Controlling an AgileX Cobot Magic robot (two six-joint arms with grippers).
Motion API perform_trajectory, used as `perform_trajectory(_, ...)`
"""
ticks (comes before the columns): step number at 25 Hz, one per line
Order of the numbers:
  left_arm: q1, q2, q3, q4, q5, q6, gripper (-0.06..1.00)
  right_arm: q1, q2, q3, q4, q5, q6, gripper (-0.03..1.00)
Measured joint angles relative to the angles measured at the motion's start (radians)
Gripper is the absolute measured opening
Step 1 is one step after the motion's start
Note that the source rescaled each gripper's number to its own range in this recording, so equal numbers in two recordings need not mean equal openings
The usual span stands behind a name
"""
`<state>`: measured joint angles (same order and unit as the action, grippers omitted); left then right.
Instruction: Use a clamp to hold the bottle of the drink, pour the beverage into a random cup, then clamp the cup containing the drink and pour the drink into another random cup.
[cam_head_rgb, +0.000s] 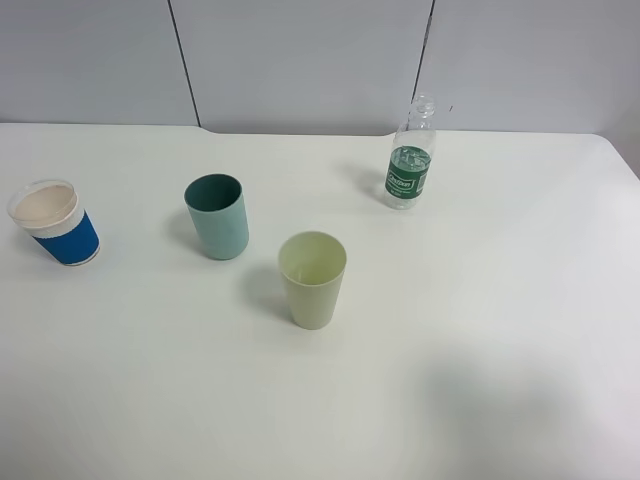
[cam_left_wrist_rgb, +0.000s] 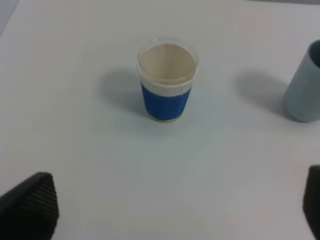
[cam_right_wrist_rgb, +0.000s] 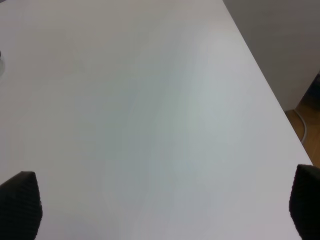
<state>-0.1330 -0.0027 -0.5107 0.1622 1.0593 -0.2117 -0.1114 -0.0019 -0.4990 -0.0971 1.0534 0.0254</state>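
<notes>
1. You're looking at a lab-style test bench rather than a home or kitchen: a plain white table (cam_head_rgb: 520, 330) runs bare from edge to edge.
2. Behind the table's far edge stands a grey panelled wall (cam_head_rgb: 300, 60) with dark vertical seams and no decoration.
3. The only items are a few staged cups and a bottle.
4. Past the table's right edge, your right wrist view shows a strip of wood-toned floor (cam_right_wrist_rgb: 305, 117) and a pale cable.
</notes>
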Motion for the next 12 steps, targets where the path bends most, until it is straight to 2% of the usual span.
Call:
perform_trajectory(7,0.145,0.0,0.0,0.0,0.0,0.0,0.99,0.0,0.0,0.0,0.0,0.0,0.0,1.0)
perform_trajectory(12,0.179,0.0,0.0,-0.004,0.0,0.008,0.99,0.0,0.0,0.0,0.0,0.0,0.0,1.0)
